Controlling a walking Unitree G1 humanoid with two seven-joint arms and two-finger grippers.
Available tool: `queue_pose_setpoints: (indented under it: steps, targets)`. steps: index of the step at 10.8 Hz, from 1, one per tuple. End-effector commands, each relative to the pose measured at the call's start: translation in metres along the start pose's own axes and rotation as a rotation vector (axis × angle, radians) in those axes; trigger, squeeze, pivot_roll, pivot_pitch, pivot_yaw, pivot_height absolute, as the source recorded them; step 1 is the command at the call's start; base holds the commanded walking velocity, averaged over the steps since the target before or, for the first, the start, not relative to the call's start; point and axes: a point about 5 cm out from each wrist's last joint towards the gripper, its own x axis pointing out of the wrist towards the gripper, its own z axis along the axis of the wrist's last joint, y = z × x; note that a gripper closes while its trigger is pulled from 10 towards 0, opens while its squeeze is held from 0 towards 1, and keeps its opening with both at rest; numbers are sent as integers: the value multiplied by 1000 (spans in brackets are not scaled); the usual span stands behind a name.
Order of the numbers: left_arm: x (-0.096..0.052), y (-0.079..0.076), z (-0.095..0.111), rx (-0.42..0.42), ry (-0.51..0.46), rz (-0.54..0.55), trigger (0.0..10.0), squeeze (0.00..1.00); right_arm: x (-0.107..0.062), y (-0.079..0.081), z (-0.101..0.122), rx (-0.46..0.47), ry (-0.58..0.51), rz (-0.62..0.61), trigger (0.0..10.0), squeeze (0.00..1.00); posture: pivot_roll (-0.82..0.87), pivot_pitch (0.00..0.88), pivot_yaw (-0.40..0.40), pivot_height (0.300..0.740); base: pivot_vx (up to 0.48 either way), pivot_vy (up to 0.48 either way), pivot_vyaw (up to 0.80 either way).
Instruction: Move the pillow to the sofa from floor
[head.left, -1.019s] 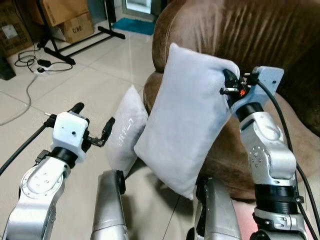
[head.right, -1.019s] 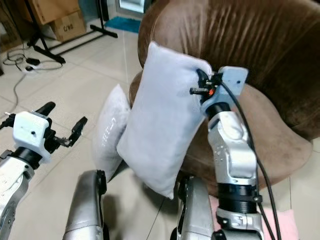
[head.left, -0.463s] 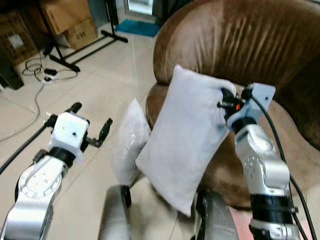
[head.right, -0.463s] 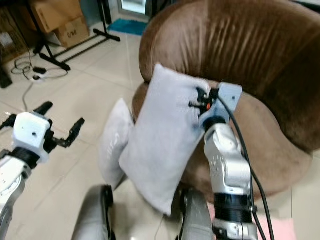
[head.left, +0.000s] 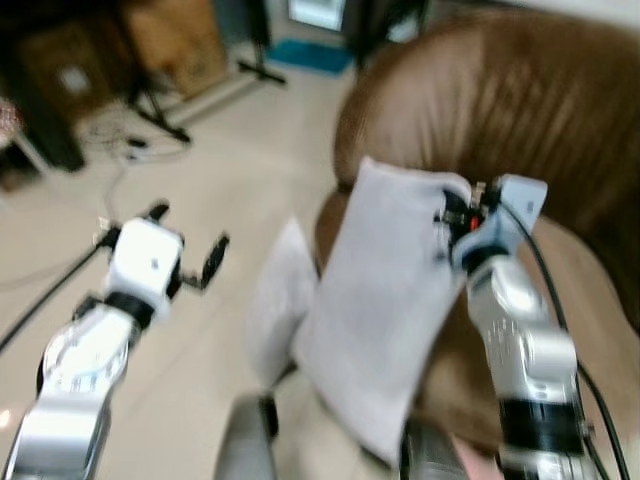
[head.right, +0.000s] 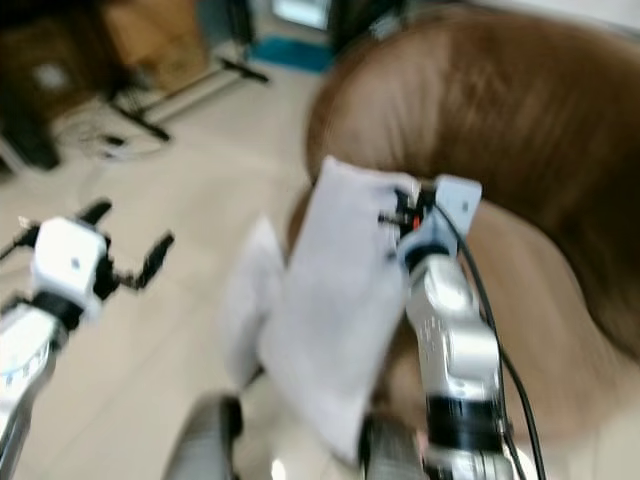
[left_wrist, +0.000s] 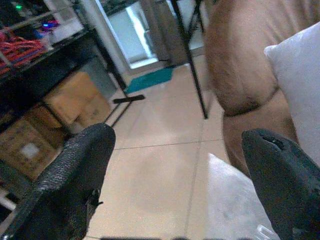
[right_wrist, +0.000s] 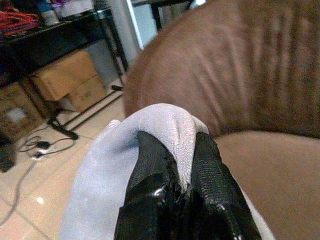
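Note:
A pale grey pillow (head.left: 385, 300) hangs upright in front of the brown sofa (head.left: 520, 110), held by its upper corner. My right gripper (head.left: 452, 212) is shut on that corner, and in the right wrist view the fabric bunches between the black fingers (right_wrist: 155, 170). A second pale pillow (head.left: 280, 300) stands on the tiled floor, leaning against the sofa's front. My left gripper (head.left: 185, 245) is open, raised over the floor to the left of both pillows, with nothing between its fingers (left_wrist: 75, 170).
The sofa's seat (head.right: 540, 300) lies just behind and to the right of the hanging pillow. Cardboard boxes (head.left: 180, 40), a black stand's legs (head.left: 170, 110) and cables (head.left: 110, 135) sit on the floor at the far left. The eye views are blurred.
The camera has shifted and blurred, so I am moving. The held pillow stays in my right gripper and sits closer to the sofa's seat. The left gripper has stayed open.

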Motion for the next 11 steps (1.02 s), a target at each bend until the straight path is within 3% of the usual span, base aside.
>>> queue_pose_setpoints:
  steps: [1, 4, 11]
  targets:
    - [0, 1, 1, 5, -6, -4, 10000, 0, -2, 4, 21, -3, -95, 11, 10000, 0, 110, 0, 36, 701, 0, 0, 0]
    - [3, -2, 3, -18, -19, 5, 10000, 0, -2, 1, 27, -4, -108, 1, 10000, 0, 102, 0, 36, 740, 0, 0, 0]
    - [4, -12, 0, -28, -24, -19, 10000, 0, -12, -16, 27, -18, -101, -69, 10000, 0, 81, 0, 34, 740, 0, 0, 0]
